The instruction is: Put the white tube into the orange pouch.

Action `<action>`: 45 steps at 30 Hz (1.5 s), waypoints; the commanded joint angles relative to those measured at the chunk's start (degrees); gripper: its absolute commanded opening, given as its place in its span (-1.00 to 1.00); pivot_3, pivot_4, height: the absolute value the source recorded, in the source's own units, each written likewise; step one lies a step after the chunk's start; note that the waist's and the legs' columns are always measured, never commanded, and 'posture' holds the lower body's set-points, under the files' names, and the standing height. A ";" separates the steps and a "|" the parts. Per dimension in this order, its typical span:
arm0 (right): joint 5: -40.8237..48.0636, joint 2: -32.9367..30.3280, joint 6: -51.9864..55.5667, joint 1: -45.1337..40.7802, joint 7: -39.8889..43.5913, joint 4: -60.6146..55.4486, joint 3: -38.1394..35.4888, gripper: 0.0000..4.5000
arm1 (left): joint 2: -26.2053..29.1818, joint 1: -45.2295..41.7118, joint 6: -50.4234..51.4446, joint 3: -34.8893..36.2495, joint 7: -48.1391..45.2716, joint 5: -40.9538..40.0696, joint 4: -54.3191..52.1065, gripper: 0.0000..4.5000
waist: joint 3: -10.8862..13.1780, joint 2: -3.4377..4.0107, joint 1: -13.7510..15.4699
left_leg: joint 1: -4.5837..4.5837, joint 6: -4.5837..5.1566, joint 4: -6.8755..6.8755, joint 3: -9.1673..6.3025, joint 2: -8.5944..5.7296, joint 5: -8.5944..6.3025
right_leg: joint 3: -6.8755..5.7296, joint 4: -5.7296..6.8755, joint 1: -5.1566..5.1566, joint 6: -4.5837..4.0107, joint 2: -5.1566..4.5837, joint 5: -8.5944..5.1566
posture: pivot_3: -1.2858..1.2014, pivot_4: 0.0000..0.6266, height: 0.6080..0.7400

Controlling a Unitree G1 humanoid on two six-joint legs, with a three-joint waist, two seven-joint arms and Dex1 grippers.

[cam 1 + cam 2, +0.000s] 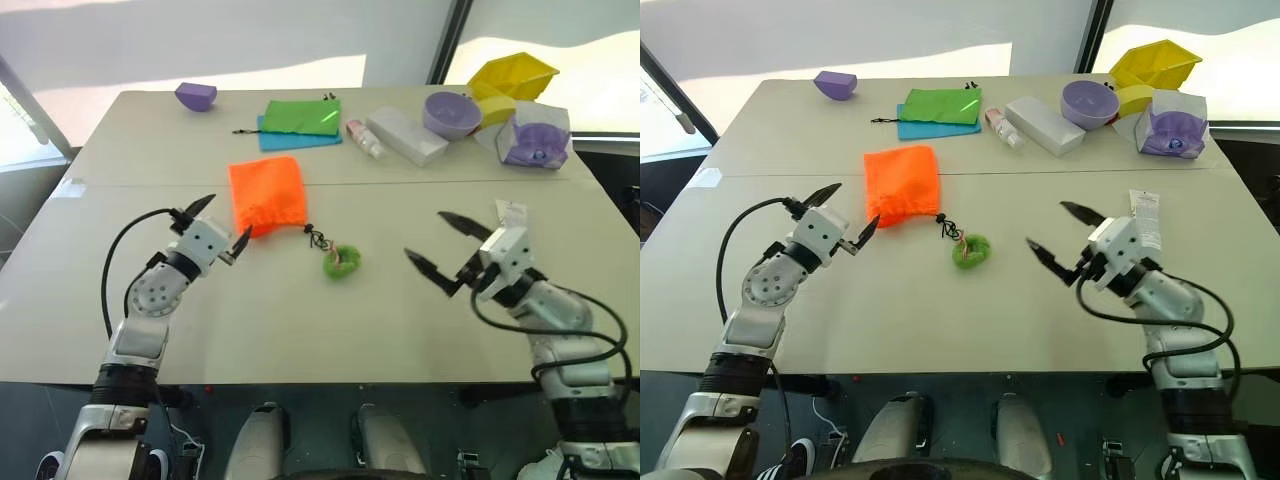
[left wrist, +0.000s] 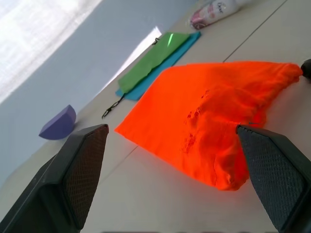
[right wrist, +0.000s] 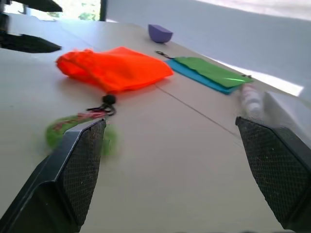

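The orange pouch (image 1: pixel 266 195) lies flat on the white table (image 1: pixel 300 320), left of centre. Its dark cord runs to a green fuzzy ball (image 1: pixel 341 261) just to its right. My left gripper (image 1: pixel 222 222) is open at the pouch's near left corner, level, with the pouch straight ahead of its fingers (image 2: pixel 85 165) in the left wrist view. The white tube (image 1: pixel 1146 218) lies on the right side of the table, partly hidden behind my right hand. My right gripper (image 1: pixel 428 238) is open and empty, pointing left towards the ball and pouch (image 3: pixel 114 68).
Along the far edge lie a green pouch (image 1: pixel 302 115) on a blue pouch (image 1: pixel 285 139), a small bottle (image 1: pixel 364 138), a long white box (image 1: pixel 406 135), a purple bowl (image 1: pixel 452 113), a yellow bin (image 1: pixel 513 77), a purple-and-white package (image 1: pixel 535 135) and a small purple cup (image 1: pixel 196 96).
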 commanded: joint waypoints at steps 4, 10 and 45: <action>-3.71 1.81 -1.38 -0.76 -1.70 -2.24 1.59 0.99 | -2.56 -2.57 2.75 -2.23 3.99 2.47 2.80 1.00 | 0.03 -0.05 -0.29 | -0.13 0.01 0.07 0.01 -0.09 0.00 | -0.04 0.03 -0.13 0.08 0.01 0.04 | 0.03 -0.52 1.00; -4.76 2.03 -1.98 -1.62 -2.25 -0.86 0.93 0.99 | -2.37 -4.86 3.74 -2.75 6.67 4.33 5.46 1.00 | 0.06 -0.10 -0.03 | -0.13 0.00 0.05 -0.04 -0.07 0.01 | -0.07 0.09 -0.18 0.07 0.05 0.05 | 0.03 -0.52 1.00; -8.00 3.24 -4.93 -3.38 -4.26 2.08 1.85 1.00 | -2.68 1.81 31.59 0.52 -6.07 -12.75 -20.30 -1.00 | 0.09 -0.16 -0.24 | -0.24 0.00 0.30 -0.06 -0.02 0.01 | -0.06 0.17 -0.16 0.10 0.03 0.07 | 0.03 -0.52 1.00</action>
